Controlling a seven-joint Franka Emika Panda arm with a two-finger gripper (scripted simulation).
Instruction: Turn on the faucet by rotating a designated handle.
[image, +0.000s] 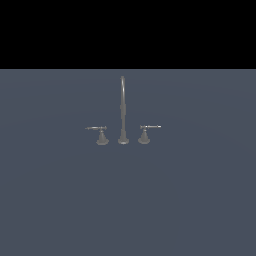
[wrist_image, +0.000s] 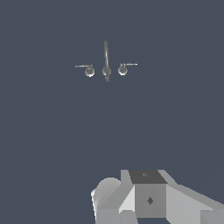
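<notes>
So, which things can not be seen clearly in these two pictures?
- Gripper: wrist view, cut off by the picture's edge, so open or shut is unclear; absent from the exterior view.
- Handle: too small in both views to read its lever's angle.
- Faucet: the spout's outlet is too small and blurred in both views.

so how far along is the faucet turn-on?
Nothing done yet. The faucet stands untouched, and the handle with the darker lever has no arm near it in the exterior view. In hand: only the approach, with the faucet small and distant in the wrist view and the fingers out of sight. Left: reach the handle, contact its lever, rotate it.
</notes>
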